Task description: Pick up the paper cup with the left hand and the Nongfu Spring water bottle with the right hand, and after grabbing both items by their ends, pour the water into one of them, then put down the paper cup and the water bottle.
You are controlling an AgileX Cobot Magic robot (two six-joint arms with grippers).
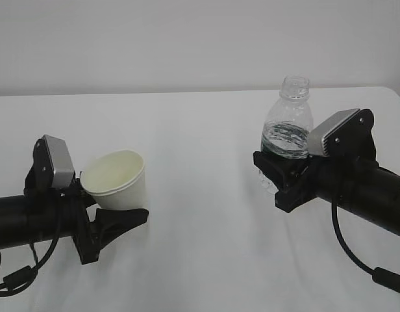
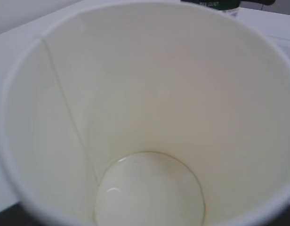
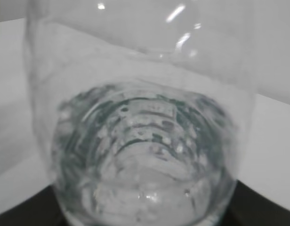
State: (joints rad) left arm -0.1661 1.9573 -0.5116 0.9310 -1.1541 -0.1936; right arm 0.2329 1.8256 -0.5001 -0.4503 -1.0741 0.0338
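My left gripper [image 1: 117,209] is shut on the base of the white paper cup [image 1: 115,179], which hangs above the table with its mouth tilted up and to the left. The left wrist view looks straight into the cup [image 2: 149,103]; its pale bottom [image 2: 149,193] carries a small glint, and its wall hides the fingers. My right gripper [image 1: 273,170] is shut on the lower part of the Nongfu Spring water bottle [image 1: 287,120], which stands upright, uncapped and lifted. Water [image 1: 286,142] fills its lower half. The right wrist view shows the bottle [image 3: 140,70] close up, with water [image 3: 145,179] near its base.
The white table [image 1: 200,117] runs back to a pale wall. Both black arms reach in from the sides, nearly two cups' widths of open space between cup and bottle. A black cable [image 1: 356,260] hangs under the right arm. The bottle's green label [image 2: 222,4] peeks over the cup's rim.
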